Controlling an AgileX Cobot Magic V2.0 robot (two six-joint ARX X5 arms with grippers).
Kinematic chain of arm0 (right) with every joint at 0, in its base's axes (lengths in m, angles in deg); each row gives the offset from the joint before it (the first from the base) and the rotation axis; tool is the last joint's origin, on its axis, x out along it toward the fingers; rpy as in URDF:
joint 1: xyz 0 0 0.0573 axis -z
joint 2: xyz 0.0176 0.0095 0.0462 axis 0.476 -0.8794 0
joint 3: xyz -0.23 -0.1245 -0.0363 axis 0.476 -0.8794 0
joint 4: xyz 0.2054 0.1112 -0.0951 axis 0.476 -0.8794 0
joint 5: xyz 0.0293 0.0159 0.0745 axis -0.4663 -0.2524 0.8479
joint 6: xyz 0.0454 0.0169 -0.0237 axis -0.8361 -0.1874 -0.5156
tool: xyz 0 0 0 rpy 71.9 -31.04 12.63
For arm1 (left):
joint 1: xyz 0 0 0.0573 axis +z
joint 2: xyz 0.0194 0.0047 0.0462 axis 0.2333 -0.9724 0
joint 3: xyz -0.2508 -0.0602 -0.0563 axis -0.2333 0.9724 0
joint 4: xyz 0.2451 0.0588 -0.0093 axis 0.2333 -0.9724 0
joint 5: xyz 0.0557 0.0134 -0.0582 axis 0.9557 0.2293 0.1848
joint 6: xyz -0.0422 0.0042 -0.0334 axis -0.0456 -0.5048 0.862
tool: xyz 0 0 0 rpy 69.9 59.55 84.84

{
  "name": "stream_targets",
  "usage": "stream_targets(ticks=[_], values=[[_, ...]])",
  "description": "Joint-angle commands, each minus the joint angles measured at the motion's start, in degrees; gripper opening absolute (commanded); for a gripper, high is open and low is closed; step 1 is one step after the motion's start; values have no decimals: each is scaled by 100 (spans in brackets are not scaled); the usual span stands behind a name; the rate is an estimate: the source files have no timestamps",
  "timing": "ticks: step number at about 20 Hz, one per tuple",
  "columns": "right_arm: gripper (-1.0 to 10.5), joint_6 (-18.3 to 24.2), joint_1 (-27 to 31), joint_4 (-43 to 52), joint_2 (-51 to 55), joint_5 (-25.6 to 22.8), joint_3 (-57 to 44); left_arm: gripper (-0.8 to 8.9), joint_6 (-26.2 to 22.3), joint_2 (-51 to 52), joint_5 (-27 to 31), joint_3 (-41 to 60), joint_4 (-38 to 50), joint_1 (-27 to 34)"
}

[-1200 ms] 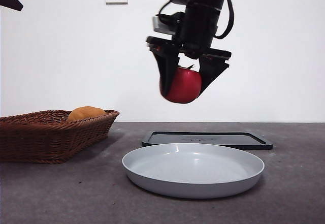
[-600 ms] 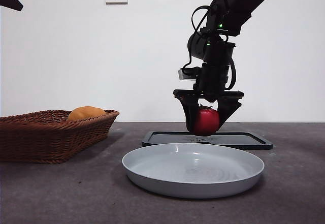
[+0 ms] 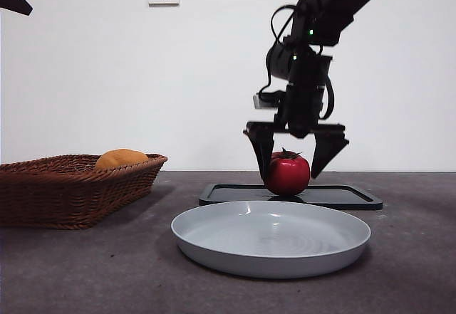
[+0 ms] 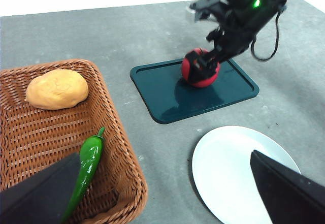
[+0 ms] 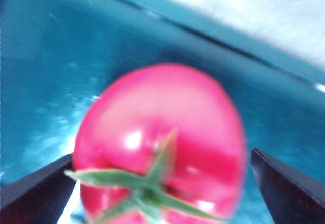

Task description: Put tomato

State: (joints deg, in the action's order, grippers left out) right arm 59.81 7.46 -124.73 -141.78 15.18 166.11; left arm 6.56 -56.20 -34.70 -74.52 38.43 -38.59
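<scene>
Glossy round red tomato (image 3: 287, 174) with green star stem is being seen resting on dark rectangular tray (image 3: 342, 196), behind grey round plate (image 3: 271, 237). Right gripper (image 3: 296, 159) is being held over tomato, jaws spread apart on either side, not clamping. Left gripper (image 4: 167, 191) is being held open above woven brown wicker basket (image 3: 68, 189); orange rounded fruit (image 4: 57, 89) and green pepper (image 4: 85, 170) are being seen inside.

Tomato (image 3: 288, 174) glossy red, pinker in the blurred right wrist view, with dark green star-shaped stem. Tray (image 3: 342, 196) under it dark teal, near black from the front. Plate (image 3: 271, 239) plain pale grey-white. Basket (image 3: 71, 188) brown woven wicker, criss-cross weave. In it a matte orange rounded fruit (image 4: 57, 89) and a shiny green pepper (image 4: 86, 168). Table (image 3: 85, 271) mottled grey. Right gripper (image 3: 296, 150) black.
</scene>
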Motion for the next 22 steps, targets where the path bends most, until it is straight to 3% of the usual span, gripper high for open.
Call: stream_targets(ticks=[1, 6, 10, 16, 22], values=[[673, -44, -26, -708, 212, -9, 813, 657, 13, -33, -7, -66, 66, -33], [670, -46, -26, -2310, 1394, -155, 1574, 657, 13, -33, -7, -66, 66, -33], [670, -20, -33, -2446, 3171, -549, 1060, 657, 13, -33, -7, -66, 68, -33], [670, -22, -33, -2052, 5786, -1073, -1495, 657, 13, -33, -7, -66, 66, -33], [670, -22, -33, -256, 8568, -490, -4686, 657, 13, -33, -7, -66, 68, -33]])
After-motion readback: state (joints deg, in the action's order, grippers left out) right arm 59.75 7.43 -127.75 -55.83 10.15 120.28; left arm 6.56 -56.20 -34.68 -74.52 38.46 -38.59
